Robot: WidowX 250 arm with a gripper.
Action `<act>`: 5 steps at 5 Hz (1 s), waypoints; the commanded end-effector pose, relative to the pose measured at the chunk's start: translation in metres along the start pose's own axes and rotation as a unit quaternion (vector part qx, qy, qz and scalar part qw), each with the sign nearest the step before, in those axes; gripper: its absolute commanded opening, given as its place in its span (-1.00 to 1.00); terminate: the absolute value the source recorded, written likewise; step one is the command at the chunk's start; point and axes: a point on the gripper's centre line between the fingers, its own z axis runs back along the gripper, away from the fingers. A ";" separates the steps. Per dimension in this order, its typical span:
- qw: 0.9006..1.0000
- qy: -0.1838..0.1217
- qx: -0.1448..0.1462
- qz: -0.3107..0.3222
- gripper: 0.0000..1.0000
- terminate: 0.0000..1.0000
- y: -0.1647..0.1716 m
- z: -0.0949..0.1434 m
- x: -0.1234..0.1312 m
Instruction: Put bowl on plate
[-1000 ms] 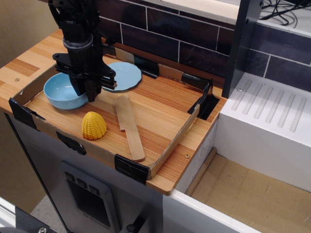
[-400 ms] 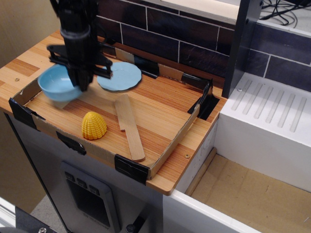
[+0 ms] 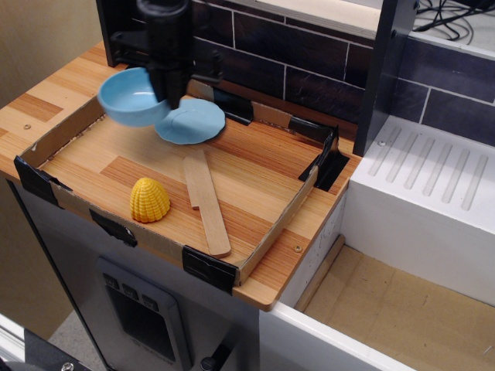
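The deep light-blue bowl (image 3: pixel 133 97) hangs in the air above the tray, held by its right rim. My black gripper (image 3: pixel 172 91) is shut on that rim and comes down from above. The flat light-blue plate (image 3: pixel 193 121) lies on the tray floor just right of and below the bowl; the bowl and gripper cover its left edge. The bowl overlaps the plate's left part in view but stays above it.
A shallow wooden tray (image 3: pixel 267 232) with black corner clips holds everything. A yellow corn-shaped toy (image 3: pixel 149 200) and a wooden spatula (image 3: pixel 205 199) lie on its floor. A dark brick wall stands behind, a white drying rack (image 3: pixel 433 174) to the right.
The bowl was on the tray floor at the left; the gripper has lifted it and carried it up and to the right, toward the plate.
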 end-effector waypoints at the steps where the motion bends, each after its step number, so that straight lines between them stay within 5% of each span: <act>1: 0.998 -0.024 -0.028 -0.041 -1.00 -1.00 -0.031 0.002 0.029; 5: 0.998 -0.041 -0.025 -0.040 -1.00 -1.00 -0.038 -0.004 0.039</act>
